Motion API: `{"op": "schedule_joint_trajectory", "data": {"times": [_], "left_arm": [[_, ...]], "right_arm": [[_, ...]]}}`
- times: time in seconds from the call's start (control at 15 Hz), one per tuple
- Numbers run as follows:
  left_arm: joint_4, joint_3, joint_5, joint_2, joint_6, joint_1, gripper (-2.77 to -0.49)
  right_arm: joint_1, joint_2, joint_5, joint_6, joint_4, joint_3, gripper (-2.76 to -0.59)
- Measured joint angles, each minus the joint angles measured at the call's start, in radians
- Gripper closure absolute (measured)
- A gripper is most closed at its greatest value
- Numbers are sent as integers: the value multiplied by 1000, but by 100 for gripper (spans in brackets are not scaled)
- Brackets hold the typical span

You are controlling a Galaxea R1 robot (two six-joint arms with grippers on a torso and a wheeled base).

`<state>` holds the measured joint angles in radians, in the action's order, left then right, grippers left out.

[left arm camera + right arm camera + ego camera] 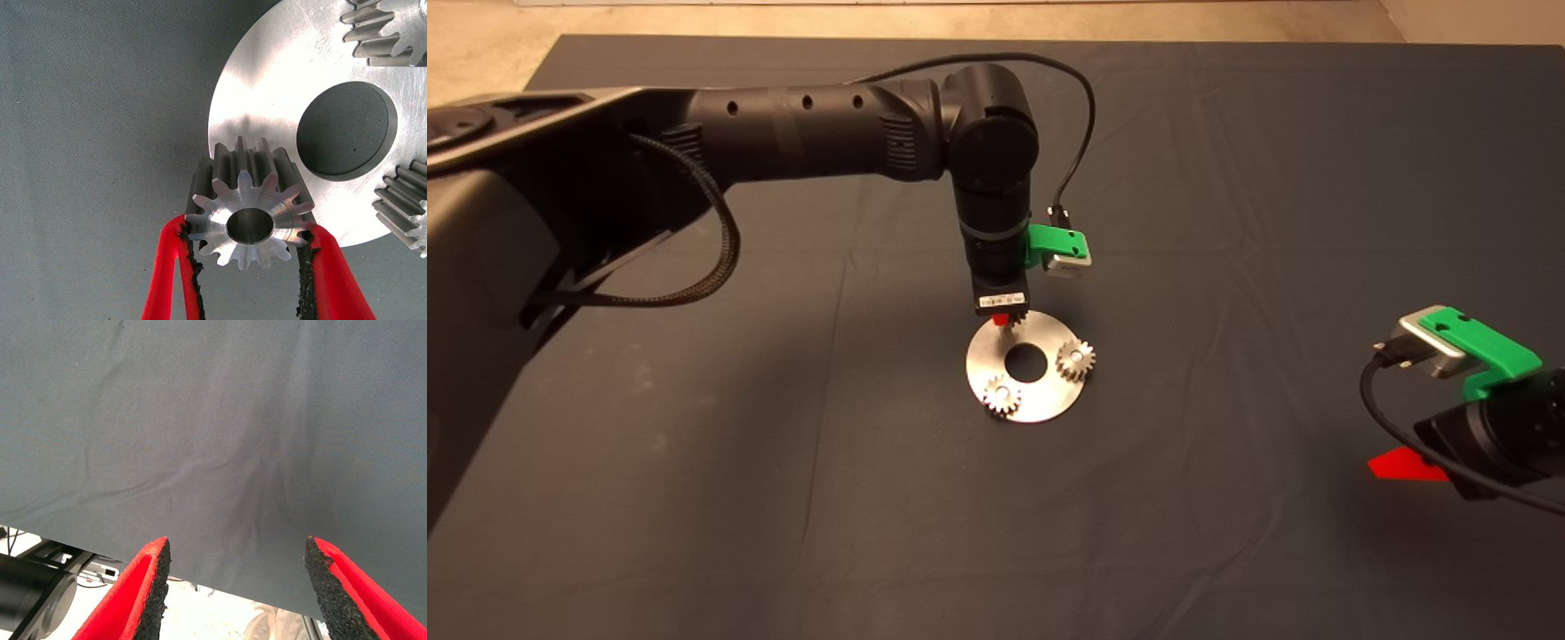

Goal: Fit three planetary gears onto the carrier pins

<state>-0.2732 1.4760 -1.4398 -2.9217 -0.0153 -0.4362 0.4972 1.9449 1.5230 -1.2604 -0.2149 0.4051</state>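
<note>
A: Why do the left jaws (248, 263) clamp the third gear (248, 223) level over the disc (267, 107)?
B: To slide its hole onto the last pin; two gears (1076, 359) are seated. Right jaws (233, 587) idle, partly open.

The left arm hides the third gear (1016, 317) and its pin in the head view.
</note>
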Motion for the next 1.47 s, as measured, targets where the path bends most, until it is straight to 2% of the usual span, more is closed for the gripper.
{"op": "schedule_joint_trajectory", "data": {"times": [0.53,0.87,1.27,1.47], "left_arm": [[0,0,-14,-2,0,0,-52],[1,0,-61,-2,0,1,-52],[2,0,-61,-1,1,1,-52],[4,-2,-60,-1,19,1,-52]], "right_arm": [[0,0,0,0,0,2,-147],[2,0,-1,0,0,2,-147],[2,0,0,0,0,2,-147],[2,0,0,0,0,2,-147]]}}
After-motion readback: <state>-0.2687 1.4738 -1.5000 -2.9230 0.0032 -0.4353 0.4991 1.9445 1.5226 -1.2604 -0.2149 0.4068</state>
